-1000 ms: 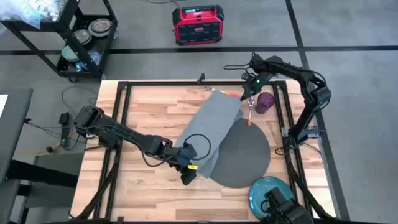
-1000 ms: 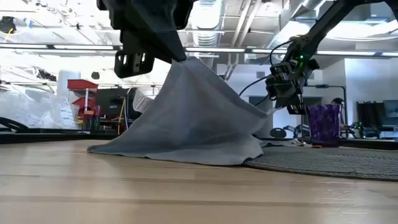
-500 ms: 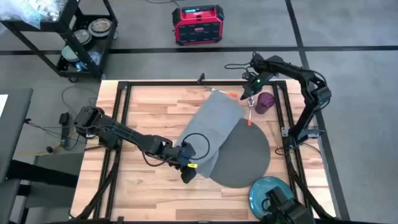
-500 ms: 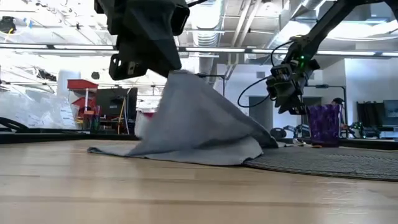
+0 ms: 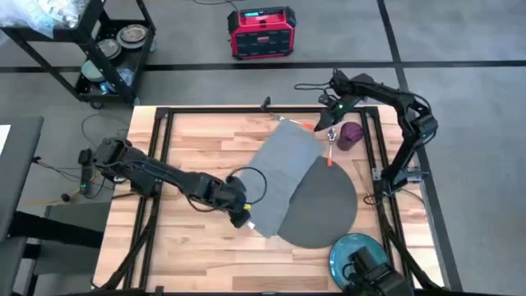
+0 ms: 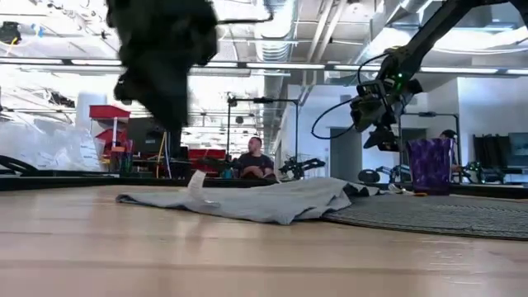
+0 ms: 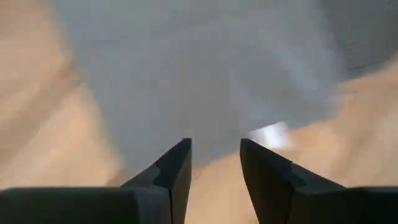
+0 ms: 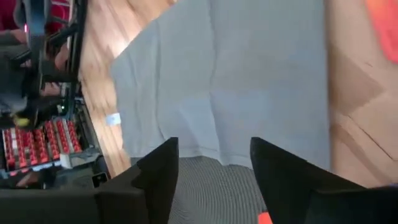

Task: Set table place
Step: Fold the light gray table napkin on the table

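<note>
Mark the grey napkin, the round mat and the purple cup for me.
grey napkin [image 5: 289, 168], high view, middle of the flat cloth.
round mat [image 5: 325, 210], high view, bare centre of the dark disc.
purple cup [image 5: 351, 135], high view, its side near the far right corner.

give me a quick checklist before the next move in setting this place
1. Left gripper free of the napkin: ok, fingers open, nothing between them.
2. Napkin lying flat: ok in the low view, but part of it overlaps the mat, so not ok for placement.
3. Mat bare enough for the plate: not ok, the napkin covers its left edge.
4. Plate on the mat: not ok, it sits at the table's near right corner, off the mat.
5. Right gripper empty: ok, fingers open, held above the far right corner near the cup.
6. Fork and spoon positions: cannot tell, only orange bits show near the cup.
</note>
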